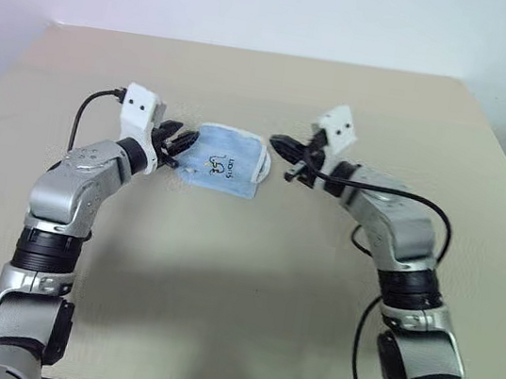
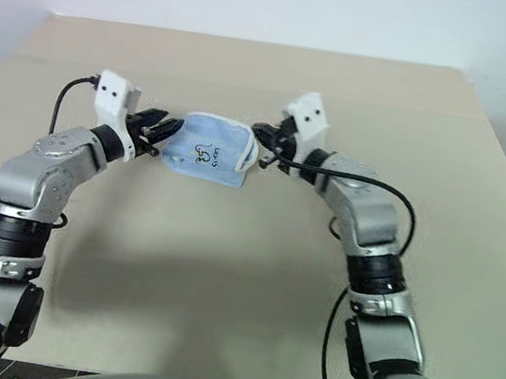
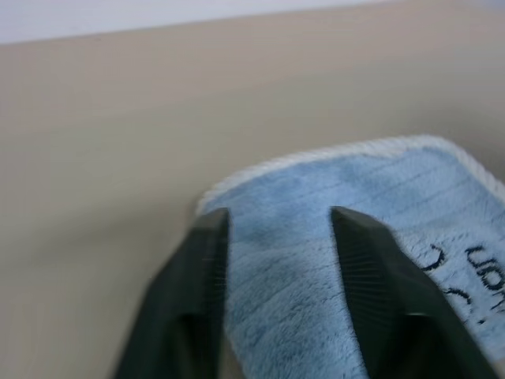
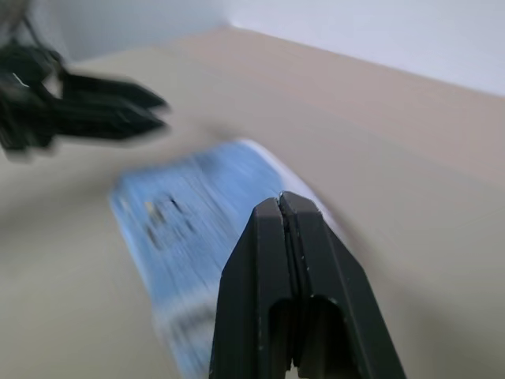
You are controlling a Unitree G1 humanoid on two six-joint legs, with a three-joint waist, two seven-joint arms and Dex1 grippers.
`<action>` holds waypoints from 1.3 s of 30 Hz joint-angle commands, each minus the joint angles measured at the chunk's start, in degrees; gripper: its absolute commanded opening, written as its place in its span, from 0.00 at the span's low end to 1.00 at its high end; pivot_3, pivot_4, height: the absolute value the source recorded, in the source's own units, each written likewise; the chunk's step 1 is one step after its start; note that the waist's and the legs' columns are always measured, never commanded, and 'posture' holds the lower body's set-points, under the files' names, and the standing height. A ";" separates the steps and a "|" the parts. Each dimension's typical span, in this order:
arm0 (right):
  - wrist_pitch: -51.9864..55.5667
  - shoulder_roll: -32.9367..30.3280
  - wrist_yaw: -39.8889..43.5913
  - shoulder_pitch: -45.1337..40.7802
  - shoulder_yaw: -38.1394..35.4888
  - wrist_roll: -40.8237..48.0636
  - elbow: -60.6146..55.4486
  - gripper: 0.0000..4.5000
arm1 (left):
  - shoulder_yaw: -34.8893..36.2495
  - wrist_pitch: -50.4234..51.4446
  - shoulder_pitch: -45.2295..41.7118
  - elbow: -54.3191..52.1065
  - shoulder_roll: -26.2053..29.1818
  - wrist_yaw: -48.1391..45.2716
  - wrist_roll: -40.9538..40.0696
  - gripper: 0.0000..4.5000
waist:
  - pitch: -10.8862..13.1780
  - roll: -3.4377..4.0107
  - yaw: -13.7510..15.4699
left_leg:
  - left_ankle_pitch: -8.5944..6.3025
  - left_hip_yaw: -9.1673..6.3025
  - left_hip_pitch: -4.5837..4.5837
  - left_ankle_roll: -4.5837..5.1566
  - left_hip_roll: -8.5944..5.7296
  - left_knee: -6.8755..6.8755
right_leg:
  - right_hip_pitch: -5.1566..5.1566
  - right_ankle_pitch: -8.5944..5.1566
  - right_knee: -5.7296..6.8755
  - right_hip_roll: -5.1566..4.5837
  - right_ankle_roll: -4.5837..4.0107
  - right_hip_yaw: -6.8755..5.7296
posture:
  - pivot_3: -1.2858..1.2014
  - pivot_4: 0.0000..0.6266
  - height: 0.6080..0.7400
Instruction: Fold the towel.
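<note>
I see the towel [image 1: 223, 171] lying folded on the tan table [image 1: 240, 273], midway between my two arms, its long axis running left to right. My left gripper [image 1: 176, 145] sits at its left end, fingers [image 3: 199, 268] parted with nothing clamped. My right gripper [image 1: 283, 146], pressed closed and empty, points at its right end.
</note>
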 commanded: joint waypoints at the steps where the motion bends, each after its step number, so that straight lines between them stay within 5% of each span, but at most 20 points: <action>1: -1.74 2.59 -1.18 -3.07 0.64 -1.66 5.93 0.00 | -1.22 -2.35 -1.32 -0.20 -0.75 -2.57 1.50 0.15 | 0.00 0.00 -0.08 | 0.00 0.00 -0.04 0.00 -0.01 0.00 | -0.03 0.00 0.00 0.00 0.00 0.00 | 0.52 0.24 0.91; 3: -1.26 4.48 -1.45 -4.13 2.02 -2.98 11.38 0.00 | -3.19 -1.67 -0.72 0.04 -0.37 -3.80 3.11 0.01 | 0.00 0.00 -0.31 | 0.01 0.01 -0.15 -0.01 -0.01 0.00 | -0.17 0.00 0.03 0.00 -0.01 0.03 | 0.52 0.24 0.91; 14: -2.70 6.19 -1.39 -1.09 4.90 -8.36 18.64 0.00 | -10.46 -3.49 5.12 1.95 3.78 -6.76 14.01 0.01 | -0.05 0.05 -1.74 | 0.09 0.07 -0.22 -0.14 0.00 -0.04 | -0.54 0.01 0.18 0.02 -0.01 0.17 | 0.52 0.24 0.91; 20: -2.63 3.20 -0.87 2.14 -0.32 -4.95 5.60 0.00 | 4.68 -3.84 4.80 -4.38 -2.87 -4.43 1.63 0.01 | -0.03 0.03 -1.33 | 0.11 0.04 -0.32 -0.18 0.03 0.00 | -0.70 0.01 0.28 0.02 -0.01 0.18 | 0.52 0.24 0.91; 24: 6.48 1.19 -1.01 4.56 -5.53 1.01 -2.24 0.00 | 10.42 -3.39 5.43 -4.20 -1.80 -2.05 0.57 0.01 | -0.04 0.03 -1.36 | 0.11 0.04 -0.35 -0.18 0.02 0.05 | -0.67 0.01 0.24 0.01 -0.01 0.18 | 0.52 0.24 0.91; 38: 31.88 9.07 -11.98 -3.44 -21.99 15.96 10.58 0.99 | 11.18 -4.94 6.58 -2.16 0.44 0.41 4.08 0.00 | -0.04 0.04 -1.37 | 0.11 0.06 -0.31 -0.16 0.03 0.05 | -0.66 0.06 0.29 0.02 -0.08 0.18 | 0.52 0.24 0.91; 39: 32.83 9.37 -12.65 -3.98 -22.58 16.25 12.17 0.99 | 11.19 -4.84 6.69 -2.55 0.35 0.45 4.01 0.00 | -0.04 0.04 -1.33 | 0.12 0.06 -0.31 -0.16 0.03 0.05 | -0.66 0.06 0.29 0.02 -0.08 0.18 | 0.52 0.24 0.91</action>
